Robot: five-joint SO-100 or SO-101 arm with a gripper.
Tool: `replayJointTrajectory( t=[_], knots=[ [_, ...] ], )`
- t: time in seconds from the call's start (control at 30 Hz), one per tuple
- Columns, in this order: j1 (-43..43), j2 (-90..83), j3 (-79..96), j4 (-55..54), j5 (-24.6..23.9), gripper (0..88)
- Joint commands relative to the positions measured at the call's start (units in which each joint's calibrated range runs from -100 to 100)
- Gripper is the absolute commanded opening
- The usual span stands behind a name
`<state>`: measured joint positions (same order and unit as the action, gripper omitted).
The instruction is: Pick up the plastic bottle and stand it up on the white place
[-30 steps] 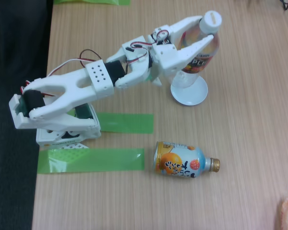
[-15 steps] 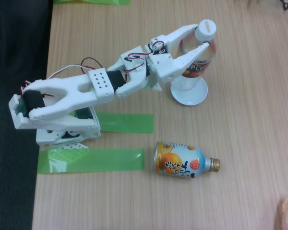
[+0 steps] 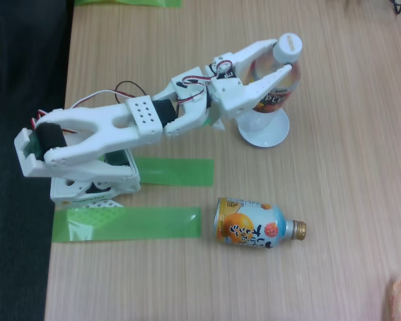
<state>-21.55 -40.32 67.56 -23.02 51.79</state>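
In the upper right of the frame my gripper [image 3: 281, 56] clamps the plastic bottle [image 3: 275, 90], upright on the white place [image 3: 263, 131]. I'd open slowly, so it doesn't topple.

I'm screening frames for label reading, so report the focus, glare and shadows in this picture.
Fixed view: soft overall focus, so print on the plastic bottle held by the end effector is only partly readable; lighting is even, with faint shadows under the arm; the white disc is nearly blown out; the lying fruit-picture bottle-can shows mild sheen.
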Motion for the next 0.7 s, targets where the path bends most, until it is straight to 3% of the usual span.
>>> replayJointTrajectory(
  t=[0.0,0.67],
  knots=[
    [-0.37,1.72,-4.22,-0.84,0.3,16.8],
    [-0.08,7.27,-9.29,-1.1,0.3,16.8]
  ],
)
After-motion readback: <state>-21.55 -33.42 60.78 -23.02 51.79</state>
